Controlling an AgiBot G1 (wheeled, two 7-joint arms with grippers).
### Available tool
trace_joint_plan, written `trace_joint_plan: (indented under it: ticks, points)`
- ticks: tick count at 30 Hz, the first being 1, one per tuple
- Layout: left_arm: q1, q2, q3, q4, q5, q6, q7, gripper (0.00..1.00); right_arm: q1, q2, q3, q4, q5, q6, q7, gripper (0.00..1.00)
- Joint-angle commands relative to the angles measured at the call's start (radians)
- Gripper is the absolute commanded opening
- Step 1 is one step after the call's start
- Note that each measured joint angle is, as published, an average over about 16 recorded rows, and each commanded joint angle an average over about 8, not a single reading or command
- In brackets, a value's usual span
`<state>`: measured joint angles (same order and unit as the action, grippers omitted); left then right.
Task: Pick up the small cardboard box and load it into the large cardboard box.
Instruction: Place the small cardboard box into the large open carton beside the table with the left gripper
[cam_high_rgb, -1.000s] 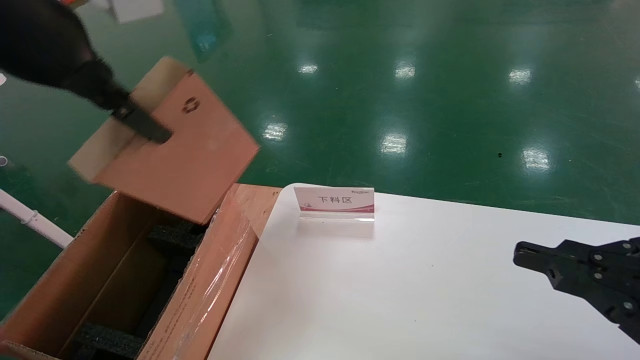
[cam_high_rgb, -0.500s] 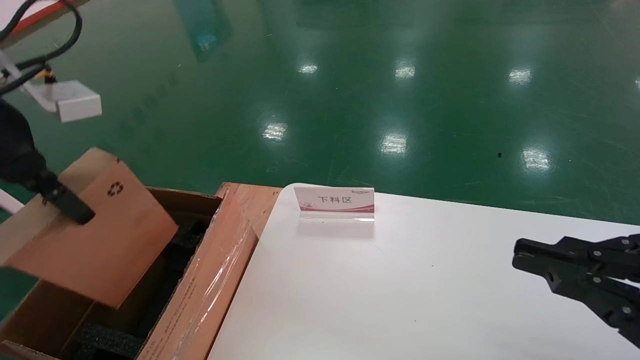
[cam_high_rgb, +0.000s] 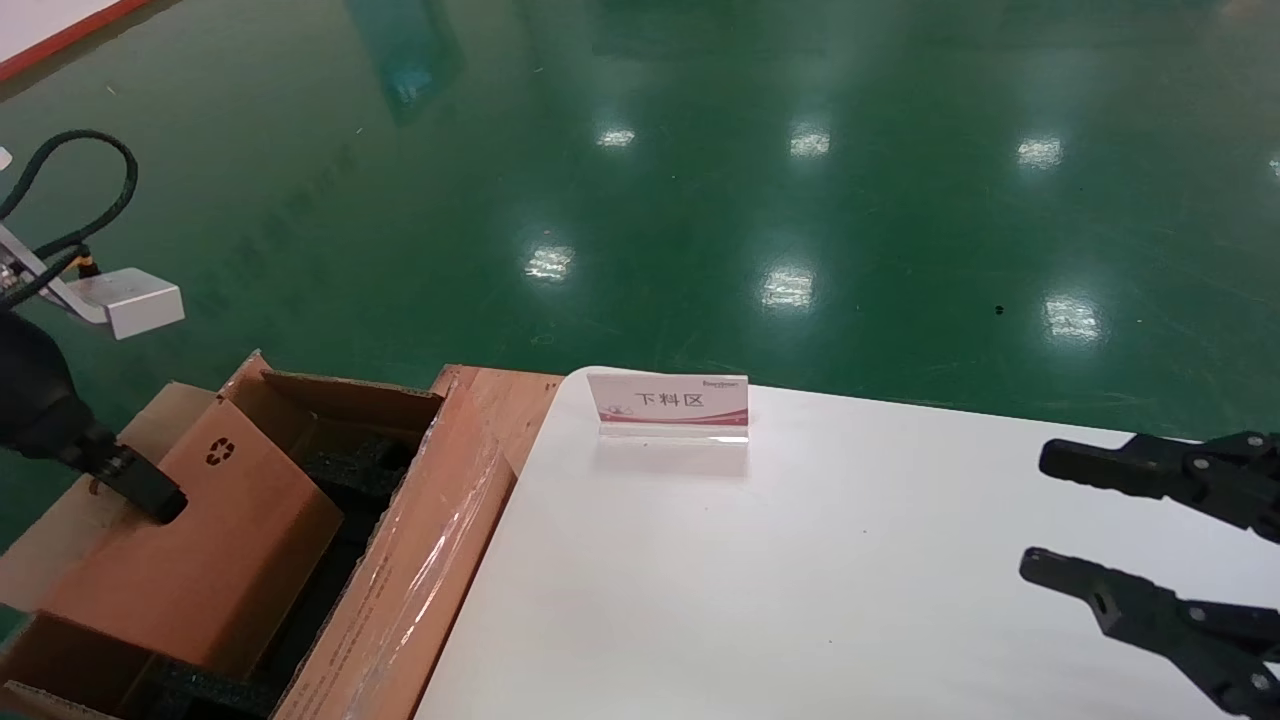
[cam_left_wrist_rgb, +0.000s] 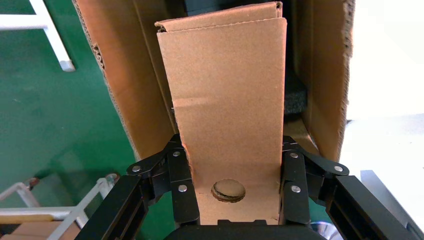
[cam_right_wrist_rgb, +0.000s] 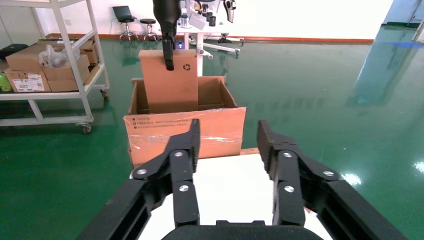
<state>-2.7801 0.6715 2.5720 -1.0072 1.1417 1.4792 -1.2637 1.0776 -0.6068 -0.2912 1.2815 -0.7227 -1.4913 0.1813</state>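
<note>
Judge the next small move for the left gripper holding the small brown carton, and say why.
Probably lower a little further before releasing. The left gripper clamps the small brown oblong cardboard carton, which stands only partly inside the large brown corrugated carton, its top above the rim in the right wrist view. The right gripper hangs open over the white table.

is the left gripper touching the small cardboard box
Touching. The left wrist view shows the left gripper with a finger pressed flat against each side of the small cardboard box.

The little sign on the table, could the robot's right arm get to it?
Probably yes. The right gripper hovers open over the white table, and only bare tabletop lies between it and the sign. Whether the arm stretches that far isn't certain.
</note>
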Motion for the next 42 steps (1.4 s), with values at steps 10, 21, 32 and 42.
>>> trace_joint_plan:
  ticks: [10,21,32,42]
  points:
    - [0.102,-0.034,0.004,0.025,-0.006,-0.097,-0.001,0.00,0.000,0.000,-0.001,0.000,0.000,0.000,0.000,1.00]
    - [0.199,-0.028,0.007,0.105,-0.009,-0.147,0.036,0.00,0.000,0.001,-0.001,0.000,0.001,0.001,-0.001,1.00]
    - [0.254,-0.006,0.000,0.190,-0.014,-0.171,0.083,0.00,0.000,0.001,-0.002,0.000,0.001,0.001,-0.001,1.00]
    - [0.308,0.021,-0.002,0.262,-0.013,-0.198,0.098,0.00,0.001,0.001,-0.003,0.000,0.002,0.001,-0.001,1.00]
